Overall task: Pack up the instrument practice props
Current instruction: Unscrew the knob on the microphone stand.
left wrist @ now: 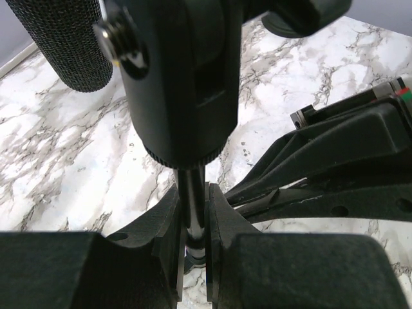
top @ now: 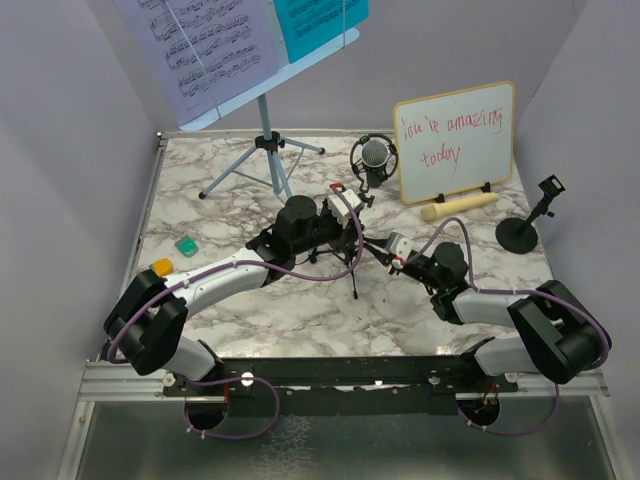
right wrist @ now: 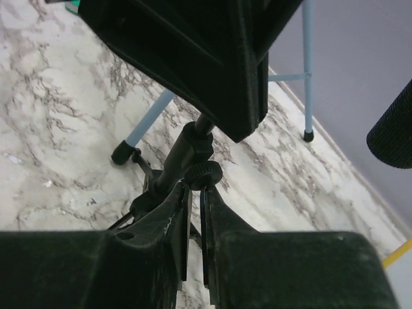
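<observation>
Marble table (top: 300, 320); one cream microphone (top: 458, 207), one black microphone (top: 373, 157) tight between left claw (left wrist: 195, 222), right claw (right wrist: 195, 215)

studio microphone (top: 373, 156) left of whiteboard (top: 456, 140)

Surface finishes as observed:

The table (top: 300, 320) is showing white marble with grey veining. The music rack (top: 272, 165) is presenting light blue. Its printed sheet (top: 200, 45) is carrying black notation on pale paper, beside a cyan sheet (top: 318, 20).

The studio microphone (top: 374, 158) is reading black with a grey mesh head. The handheld microphone (top: 458, 207) is showing cream, and its round-base pole (top: 518, 232) black.

The whiteboard (top: 455, 140) is displaying red writing inside a light wood frame. One small block (top: 186, 244) is showing green, another (top: 162, 266) orange.

The left arm (top: 215, 280) and right arm (top: 490, 305) are presenting white shells, black joints and purple cables (top: 300, 272).
</observation>
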